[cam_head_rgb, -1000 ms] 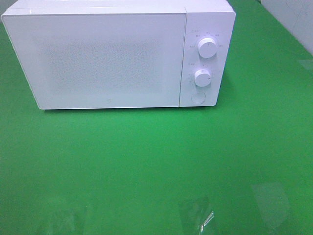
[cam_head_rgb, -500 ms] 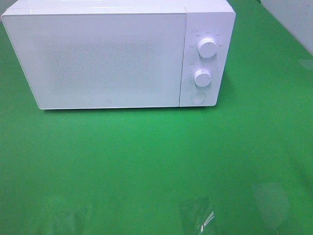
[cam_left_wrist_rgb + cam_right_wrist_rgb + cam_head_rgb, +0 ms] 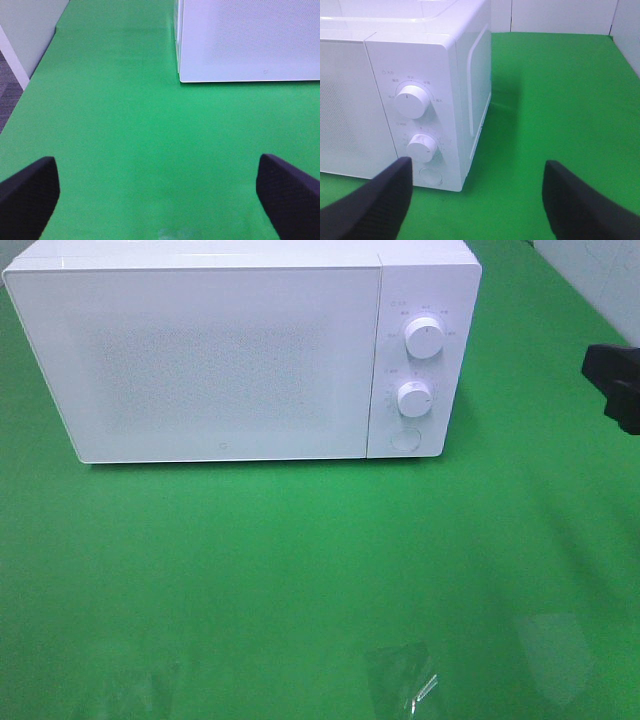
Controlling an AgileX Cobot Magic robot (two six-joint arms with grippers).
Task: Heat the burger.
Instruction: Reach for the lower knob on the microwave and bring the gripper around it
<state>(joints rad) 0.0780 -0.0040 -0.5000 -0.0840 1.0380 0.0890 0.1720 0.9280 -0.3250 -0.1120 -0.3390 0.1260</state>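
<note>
White microwave (image 3: 200, 360) closed, left end effector (image 3: 156, 165) agape (empty), right end effector (image 3: 477, 172) likewise.

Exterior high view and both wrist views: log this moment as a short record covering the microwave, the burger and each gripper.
microwave: white, door shut, on the green table
controls: two knobs above a round button, right of the door
burger: not in any view
left gripper: open, empty, above bare table, near the microwave's front corner
right gripper: open, empty, fingers apart, facing the control panel
</note>
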